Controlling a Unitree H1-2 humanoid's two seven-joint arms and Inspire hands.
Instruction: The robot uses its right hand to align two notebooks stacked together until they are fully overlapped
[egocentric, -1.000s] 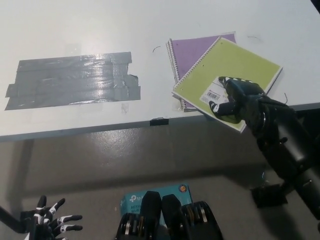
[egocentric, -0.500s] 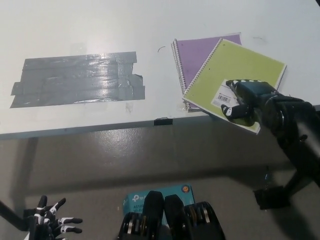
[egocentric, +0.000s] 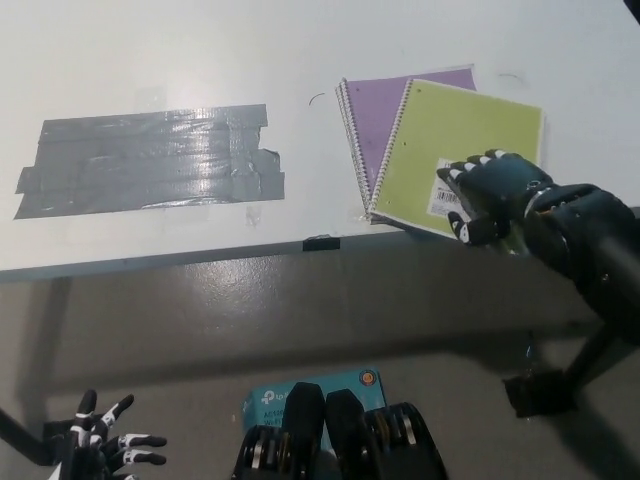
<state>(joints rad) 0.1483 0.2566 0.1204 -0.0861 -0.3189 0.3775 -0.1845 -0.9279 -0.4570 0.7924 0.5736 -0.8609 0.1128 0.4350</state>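
A lime-green spiral notebook (egocentric: 455, 140) lies on top of a purple spiral notebook (egocentric: 378, 115) at the white table's front right. The green one is turned slightly clockwise and shifted right, so a strip of purple shows along the left and top. My black right hand (egocentric: 487, 195) rests flat on the green notebook's lower right corner by its barcode label, fingers spread and pointing left, gripping nothing. My white left hand (egocentric: 100, 445) hangs open at the lower left, in front of the table.
A large patch of grey tape (egocentric: 150, 158) covers the table's left half. The table's front edge (egocentric: 200, 258) runs across the middle, with a small black clip (egocentric: 320, 242) on it. A teal box (egocentric: 310, 390) lies on the floor below.
My right hand has turned the green notebook counter-clockwise, bringing it closer in line with the purple one. The left hand stayed put.
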